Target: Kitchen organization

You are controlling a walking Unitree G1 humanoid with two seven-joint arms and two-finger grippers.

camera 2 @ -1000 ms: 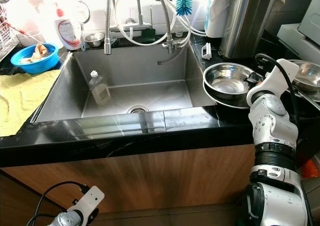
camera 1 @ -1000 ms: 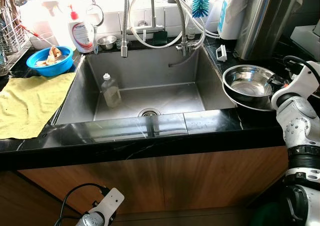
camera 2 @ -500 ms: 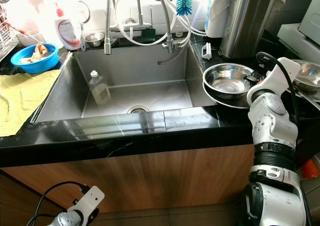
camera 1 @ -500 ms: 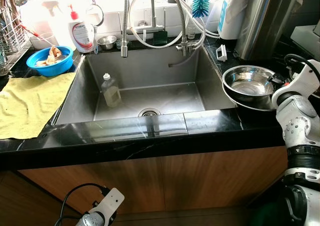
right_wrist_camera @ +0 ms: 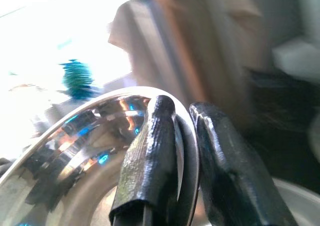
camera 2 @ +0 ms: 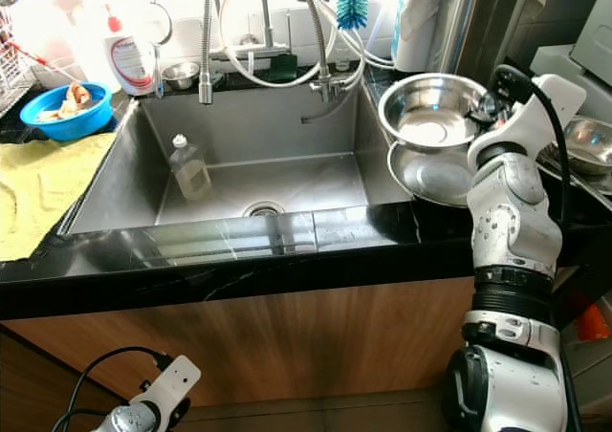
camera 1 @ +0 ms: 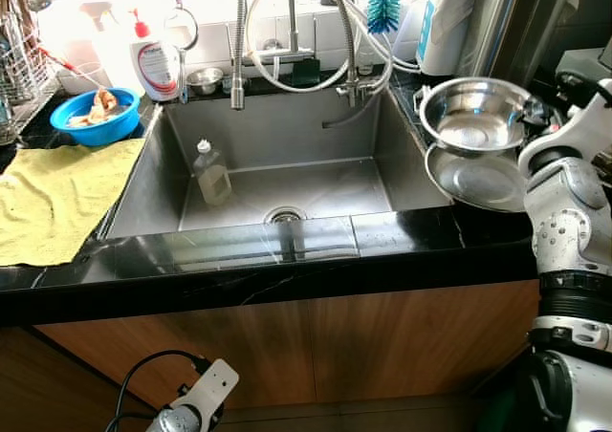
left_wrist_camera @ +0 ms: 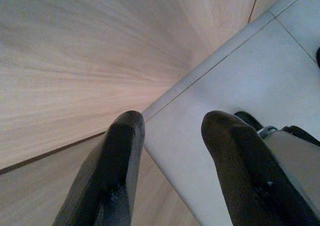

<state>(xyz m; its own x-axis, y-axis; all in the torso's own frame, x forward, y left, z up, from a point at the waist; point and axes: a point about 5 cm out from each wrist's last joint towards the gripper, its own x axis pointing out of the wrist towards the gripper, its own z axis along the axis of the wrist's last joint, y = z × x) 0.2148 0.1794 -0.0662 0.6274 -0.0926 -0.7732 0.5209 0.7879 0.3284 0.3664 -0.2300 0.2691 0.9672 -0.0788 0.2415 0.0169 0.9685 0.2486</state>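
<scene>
Left gripper (left_wrist_camera: 170,151) hangs idle low before the wooden cabinet front, well below the sink (camera 1: 277,164), fingers parted on nothing. Right of the sink, a wide steel bowl (camera 1: 483,179) rests on the black counter (camera 1: 287,260). The right gripper (right_wrist_camera: 182,151) pinches the rim of the smaller steel bowl (camera 1: 473,112), now raised clear above the wide one; a second ago it sat nested inside. A soap bottle (camera 1: 211,172) stands in the sink basin.

Right pincer (right_wrist_camera: 181,117) clamps steel bowl (right_wrist_camera: 75,151) rim; blue brush (right_wrist_camera: 76,77) behind.
</scene>
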